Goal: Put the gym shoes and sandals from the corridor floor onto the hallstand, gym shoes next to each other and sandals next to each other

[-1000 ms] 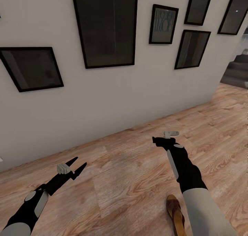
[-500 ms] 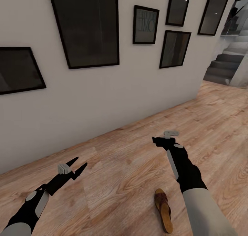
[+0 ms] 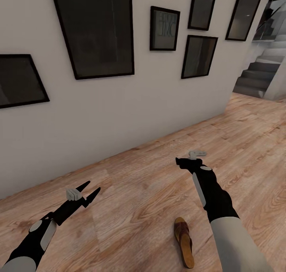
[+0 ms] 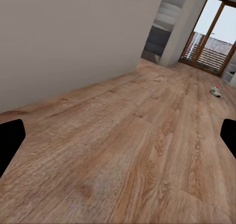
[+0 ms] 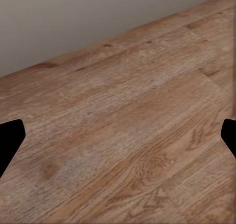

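A pale, smooth wall (image 3: 119,113) ran diagonally across the head view, hung with dark, black-framed pictures (image 3: 93,29) of several sizes, and met the corridor floor (image 3: 151,184) along a straight line. The floor was light brown plank, wood-grained with darker knots and swirls, and it lay broad and bare ahead of both arms. At the far right the wall ended at a corner, beyond which grey stairs (image 3: 254,79) rose; the planks continued past that corner.

One dark brown sandal (image 3: 184,242) lay on the floor near the lower edge of the head view, just beside the right forearm, its open toe pointing toward the wall and its tan sole edge showing along one side. In the left wrist view a small white shoe with green and red touches (image 4: 215,90), apparently one of the gym shoes, sat far down the corridor near a glazed door (image 4: 209,35) with a railing outside; it was too small to read further.

The left gripper (image 3: 89,190) hung above the planks with its two black, pointed fingers spread apart and holding nothing. The right gripper (image 3: 180,161) hung above the floor farther forward; in the head view its fingers were hard to separate, but in the right wrist view its black fingertips (image 5: 10,138) stood at opposite edges with bare floor between, so it too was spread and empty. Both were well apart from the sandal and from the wall.
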Controlling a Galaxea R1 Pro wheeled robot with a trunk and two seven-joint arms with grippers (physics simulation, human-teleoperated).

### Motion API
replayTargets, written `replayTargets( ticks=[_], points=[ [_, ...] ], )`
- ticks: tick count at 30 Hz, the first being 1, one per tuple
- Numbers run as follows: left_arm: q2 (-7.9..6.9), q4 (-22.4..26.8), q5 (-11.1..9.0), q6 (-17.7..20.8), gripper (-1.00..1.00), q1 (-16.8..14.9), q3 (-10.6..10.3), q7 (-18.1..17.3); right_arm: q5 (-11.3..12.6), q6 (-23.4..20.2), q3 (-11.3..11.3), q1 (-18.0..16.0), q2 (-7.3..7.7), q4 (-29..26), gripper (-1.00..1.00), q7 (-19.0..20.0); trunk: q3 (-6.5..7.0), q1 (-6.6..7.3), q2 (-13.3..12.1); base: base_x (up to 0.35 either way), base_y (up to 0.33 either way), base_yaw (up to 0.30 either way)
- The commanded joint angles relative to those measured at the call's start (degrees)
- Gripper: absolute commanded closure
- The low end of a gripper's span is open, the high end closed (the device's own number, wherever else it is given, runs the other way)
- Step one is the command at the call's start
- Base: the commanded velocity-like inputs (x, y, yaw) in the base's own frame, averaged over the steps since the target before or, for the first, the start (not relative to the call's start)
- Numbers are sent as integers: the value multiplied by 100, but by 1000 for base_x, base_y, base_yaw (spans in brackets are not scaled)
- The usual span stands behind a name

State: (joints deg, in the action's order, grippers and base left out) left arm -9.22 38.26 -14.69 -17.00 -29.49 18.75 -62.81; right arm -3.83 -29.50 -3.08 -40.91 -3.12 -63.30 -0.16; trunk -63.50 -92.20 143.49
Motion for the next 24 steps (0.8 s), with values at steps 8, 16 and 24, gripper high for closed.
replayTargets(
  ticks=[8, 16, 24],
  points=[
    [0, -12, -7, -31, -100, -4, 5, -21, -39, -30, -8, 0, -4, -7, -100, 7, -4, 1, 2, 0, -21, -6],
    [-5, -3, -2, -31, -100, -4, 11, -26, -39, -36, -8, -1, -6, -4, -100, 7, 15, 1, 2, 0, -1, -185],
    [-38, 568, 34, 1149, -100, -4, 23, 199, -32, -34, -2, -3, -7, 2, -100, 7, 20, 1, 2, 0, 0, -61]
  ],
)
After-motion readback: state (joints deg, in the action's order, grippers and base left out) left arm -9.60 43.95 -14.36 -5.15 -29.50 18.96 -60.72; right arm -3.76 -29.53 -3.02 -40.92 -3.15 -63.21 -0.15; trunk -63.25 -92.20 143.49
